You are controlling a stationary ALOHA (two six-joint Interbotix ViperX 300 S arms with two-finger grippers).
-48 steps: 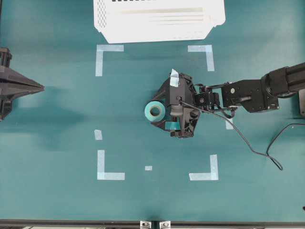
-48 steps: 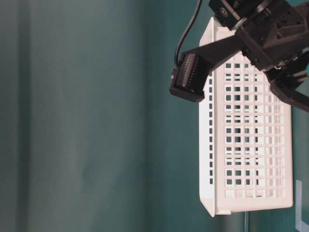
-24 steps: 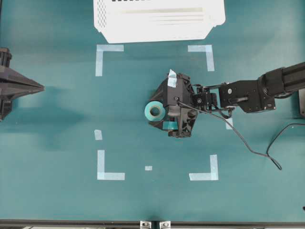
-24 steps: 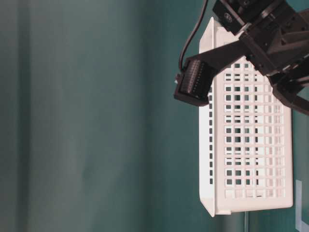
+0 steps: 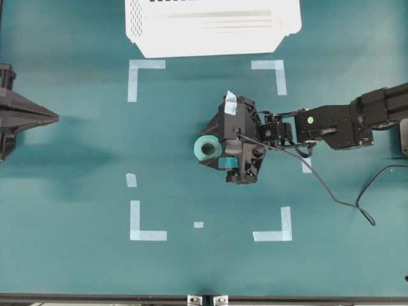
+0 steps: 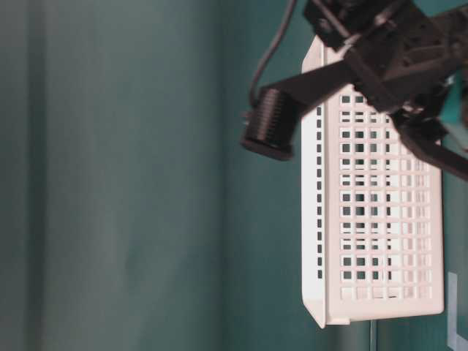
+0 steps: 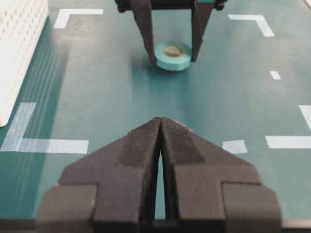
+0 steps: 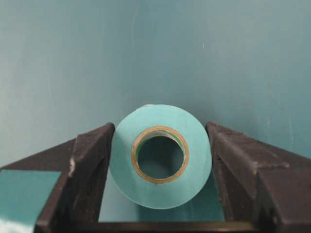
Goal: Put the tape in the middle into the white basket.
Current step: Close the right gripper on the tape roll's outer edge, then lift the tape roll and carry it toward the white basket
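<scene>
On the tabletop point(image 5: 76, 191), the right hand point(image 8: 160, 160) closes around the light, rigid tape point(image 8: 160, 156); grip its outer rim.

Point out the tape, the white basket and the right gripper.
tape point(image 8: 160, 156), right wrist view, on its teal face.
white basket point(image 5: 210, 29), overhead view, on its ribbed bottom.
right gripper point(image 7: 171, 51), left wrist view, midway between its fingertips.

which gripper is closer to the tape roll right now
Right. The right gripper straddles the tape, a finger on each side. The left gripper sits shut, far across the table from it.
</scene>
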